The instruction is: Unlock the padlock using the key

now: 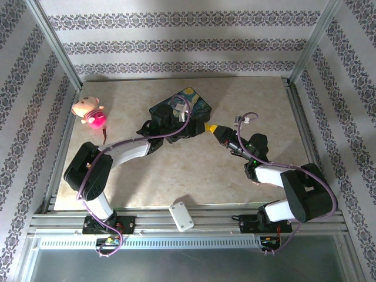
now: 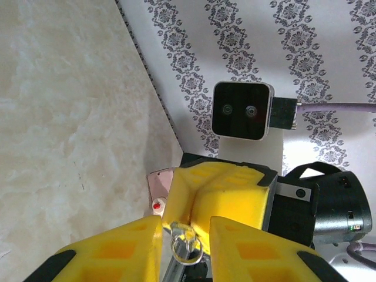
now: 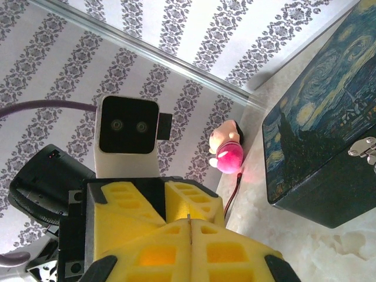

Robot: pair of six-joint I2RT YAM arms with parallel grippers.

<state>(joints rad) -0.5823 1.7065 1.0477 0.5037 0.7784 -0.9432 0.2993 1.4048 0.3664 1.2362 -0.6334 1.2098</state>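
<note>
First, nearest my own lens, the left claw (image 2: 185, 223) stands with its fingers (image 2: 117, 252) on either side of a small metal piece with a silvery loop, which I judge to be the key, held at the tip of the right claw. A narrow gap shows on each side, so I cannot tell whether the pads bear on it. Confirm a firm hold on the body, not the loop, before any insertion. Directly facing it, nearly tip to tip over the desk (image 2: 70, 117), the right claw (image 3: 190, 226) is fully closed. A thin sliver at its seam may be part of the key (image 3: 189, 223), though I cannot confirm this. Align the sliver with the keyway, advance straight, and turn only once seated. Beyond, the dark blue tin (image 3: 317, 129) stands just behind the left wrist, with the pink toy (image 3: 228, 151) farther off near the wall. Neither belongs to this step.
</note>
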